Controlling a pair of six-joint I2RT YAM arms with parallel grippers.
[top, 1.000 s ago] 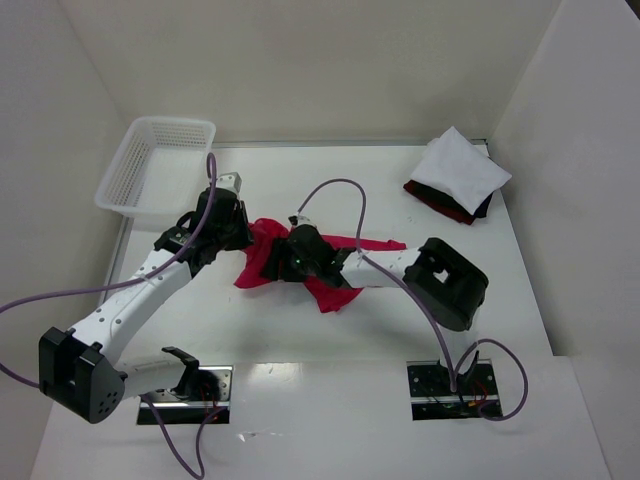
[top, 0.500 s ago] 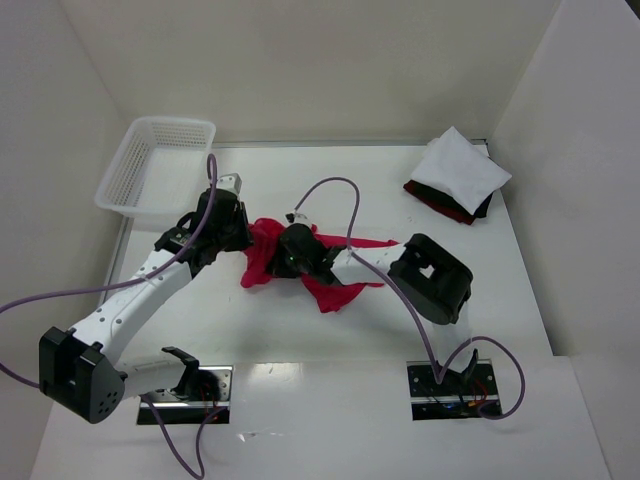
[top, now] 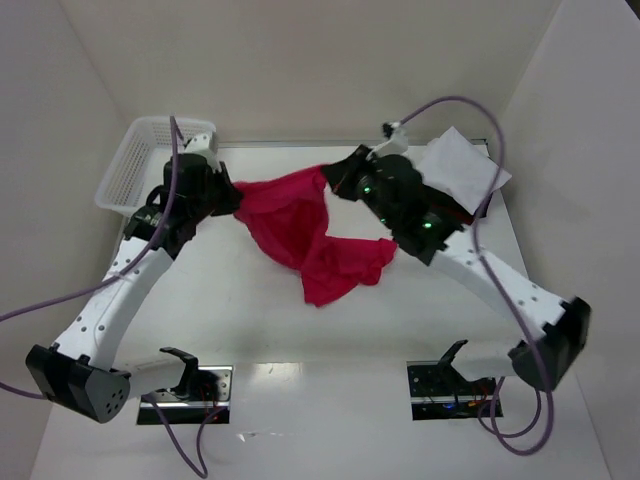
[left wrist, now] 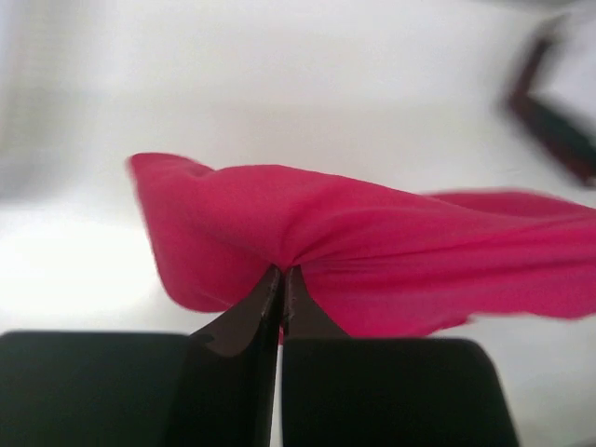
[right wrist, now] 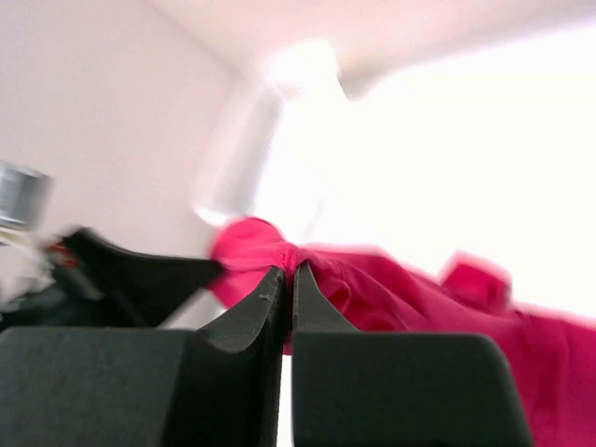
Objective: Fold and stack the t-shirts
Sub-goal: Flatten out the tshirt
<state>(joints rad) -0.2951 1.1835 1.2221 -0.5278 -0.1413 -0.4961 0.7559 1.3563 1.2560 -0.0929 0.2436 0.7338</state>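
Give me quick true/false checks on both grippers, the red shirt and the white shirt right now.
1. The left gripper is shut on the bright crimson red cloth t-shirt. True.
2. The red t-shirt lies spread flat on the table. False: it hangs stretched between the two grippers, its lower part drooping.
3. The folded white cloth t-shirt lies inside the white plastic mesh basket. False: it sits at the table's far right corner, and the basket is at the far left.
4. The right gripper is shut on the same red t-shirt. True.
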